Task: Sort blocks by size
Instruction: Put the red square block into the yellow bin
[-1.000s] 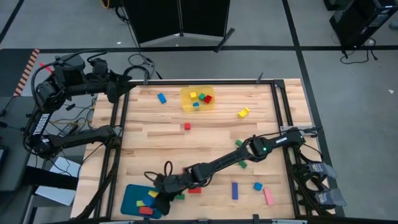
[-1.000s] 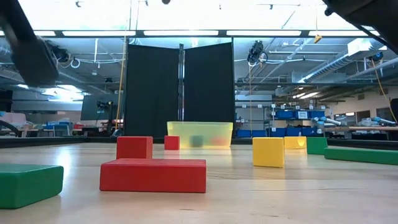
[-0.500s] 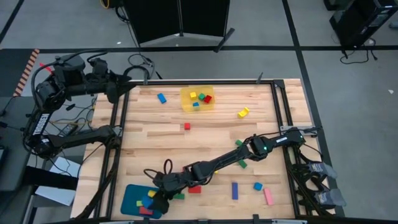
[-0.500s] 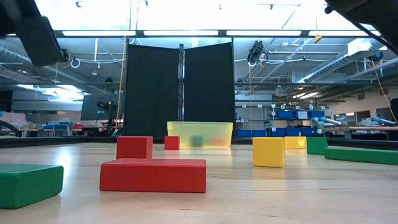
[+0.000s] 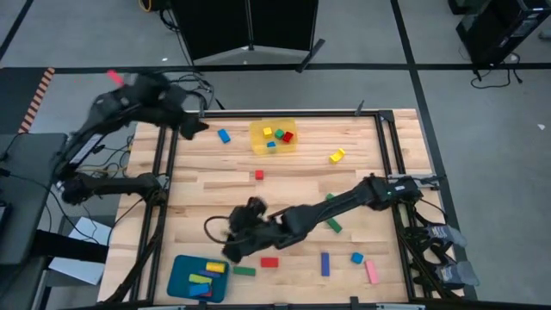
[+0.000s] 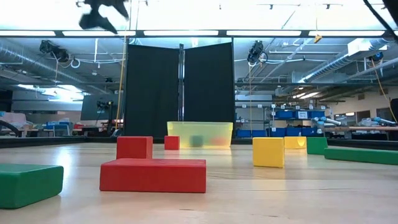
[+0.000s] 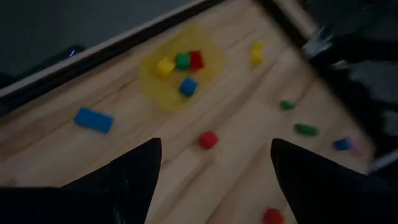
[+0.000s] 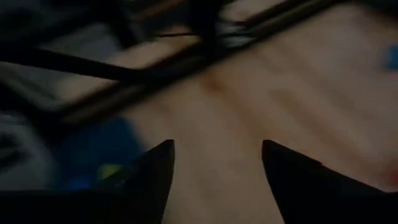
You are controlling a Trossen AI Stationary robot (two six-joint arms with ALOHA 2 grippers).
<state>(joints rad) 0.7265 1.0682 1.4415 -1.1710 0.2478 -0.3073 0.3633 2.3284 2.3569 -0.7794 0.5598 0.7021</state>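
Currently, your right tool (image 5: 234, 248) hovers wide and empty beside the teal tray (image 5: 182, 267) holding about 5 blocks (image 5: 205, 277). Your left tool (image 5: 191, 127) waits wide near the yellow tray (image 5: 258, 136); others lie scattered across the bench (image 5: 284, 185).

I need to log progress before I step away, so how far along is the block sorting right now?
Partly done. The yellow tray holds four small cubes, and the teal tray holds a few longer bars. Nothing is in hand: the right gripper hangs with jaws open and empty near the teal tray, and the left gripper is open over the table's far left corner. About ten blocks lie loose, including the red bar and blue bar.
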